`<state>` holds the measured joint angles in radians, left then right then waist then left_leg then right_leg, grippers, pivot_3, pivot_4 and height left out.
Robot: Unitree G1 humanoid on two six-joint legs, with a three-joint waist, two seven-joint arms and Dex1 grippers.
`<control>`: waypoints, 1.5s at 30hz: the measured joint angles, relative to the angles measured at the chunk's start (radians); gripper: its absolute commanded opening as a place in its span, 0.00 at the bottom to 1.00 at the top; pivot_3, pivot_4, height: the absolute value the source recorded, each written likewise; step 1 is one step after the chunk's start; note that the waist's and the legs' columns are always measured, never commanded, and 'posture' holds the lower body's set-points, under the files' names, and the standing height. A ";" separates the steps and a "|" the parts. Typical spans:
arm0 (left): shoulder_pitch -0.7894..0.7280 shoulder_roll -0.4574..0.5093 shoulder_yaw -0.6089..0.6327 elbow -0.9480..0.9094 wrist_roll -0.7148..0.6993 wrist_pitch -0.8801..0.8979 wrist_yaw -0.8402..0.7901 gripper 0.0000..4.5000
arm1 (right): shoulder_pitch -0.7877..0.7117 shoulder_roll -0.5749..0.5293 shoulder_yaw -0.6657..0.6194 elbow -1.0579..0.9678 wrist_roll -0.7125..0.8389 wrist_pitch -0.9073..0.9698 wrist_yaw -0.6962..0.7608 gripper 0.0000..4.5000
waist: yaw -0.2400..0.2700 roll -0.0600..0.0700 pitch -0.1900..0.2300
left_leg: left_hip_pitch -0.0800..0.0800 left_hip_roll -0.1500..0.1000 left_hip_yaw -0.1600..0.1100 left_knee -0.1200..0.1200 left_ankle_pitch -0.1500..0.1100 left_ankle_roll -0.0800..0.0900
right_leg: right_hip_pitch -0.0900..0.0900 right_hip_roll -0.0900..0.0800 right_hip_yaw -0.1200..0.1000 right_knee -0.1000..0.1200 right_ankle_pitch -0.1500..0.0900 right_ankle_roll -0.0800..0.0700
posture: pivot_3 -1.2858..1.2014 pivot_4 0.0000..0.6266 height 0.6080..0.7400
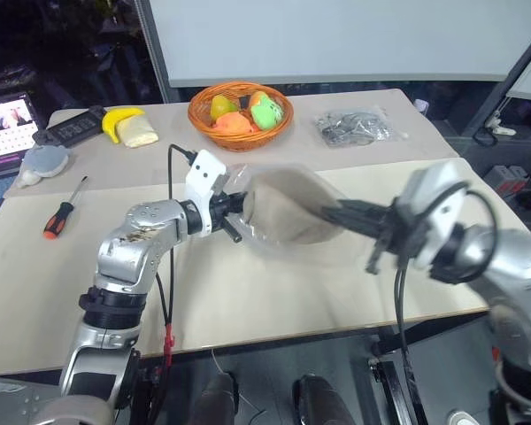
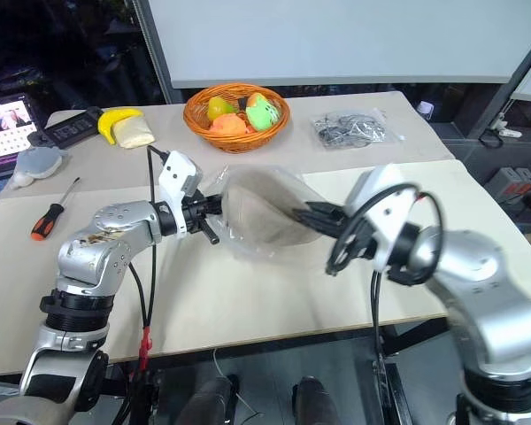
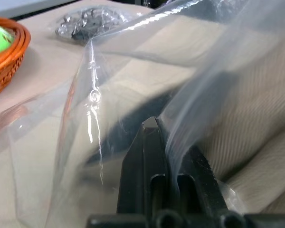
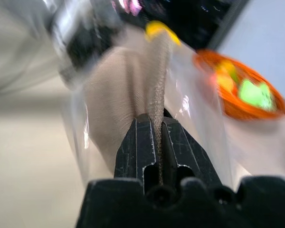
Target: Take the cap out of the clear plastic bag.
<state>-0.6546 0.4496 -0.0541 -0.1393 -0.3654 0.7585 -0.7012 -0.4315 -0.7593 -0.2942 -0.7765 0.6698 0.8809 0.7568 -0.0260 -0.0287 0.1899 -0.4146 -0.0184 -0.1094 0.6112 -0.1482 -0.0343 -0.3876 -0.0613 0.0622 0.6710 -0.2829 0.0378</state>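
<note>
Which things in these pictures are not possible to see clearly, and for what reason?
- Cap: head views, the wrinkled clear plastic bag veils it, so brim and lining cannot be told.
- Right gripper: shut on cap fabric; whether bag film is pinched too is blurred, right wrist view.
- Left gripper: shut on the bag; its tips are veiled by film, left wrist view.
- Small bag contents: too small.

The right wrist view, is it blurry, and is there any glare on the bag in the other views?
Right wrist view: the cap and fruit basket are smeared, while the right end effector, shut on the cap, looks sharp. Left wrist view: bright glare streaks run along the clear plastic bag, pinched by the left end effector. Left eye view: the right arm is motion-blurred.
</note>
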 measured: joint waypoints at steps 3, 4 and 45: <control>-0.001 -0.005 -0.009 0.002 0.000 0.000 -0.002 0.00 | 0.001 -0.076 -0.092 0.007 0.126 0.057 0.036 0.01 | 0.008 0.000 0.000 | -0.001 0.000 0.000 0.000 -0.001 0.002 | -0.001 0.000 0.000 -0.003 0.000 0.000 | 0.52 0.24 1.00; -0.001 -0.004 -0.009 0.002 0.000 0.000 -0.003 0.00 | -0.008 -0.093 -0.122 0.026 0.181 0.083 0.026 0.01 | 0.010 0.000 0.000 | -0.001 0.000 0.000 0.000 -0.001 0.002 | 0.000 0.000 0.000 -0.004 0.000 0.000 | 0.52 0.24 1.00; 0.311 0.101 -0.238 0.151 0.434 -0.784 0.038 0.00 | -0.021 0.649 -0.027 0.723 0.810 -0.218 -1.488 0.01 | -0.020 0.006 -0.006 | -0.006 0.001 0.007 -0.003 -0.002 0.004 | -0.012 0.001 0.008 0.002 0.003 0.000 | 0.52 0.24 1.00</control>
<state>-0.3433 0.5507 -0.2919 0.0113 0.0691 -0.0260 -0.6634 -0.4527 -0.1103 -0.3210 -0.0532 1.4796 0.6632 -0.7312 -0.0461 -0.0230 0.1836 -0.4204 -0.0173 -0.1024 0.6080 -0.1500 -0.0304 -0.4000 -0.0600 0.0701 0.6728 -0.2798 0.0381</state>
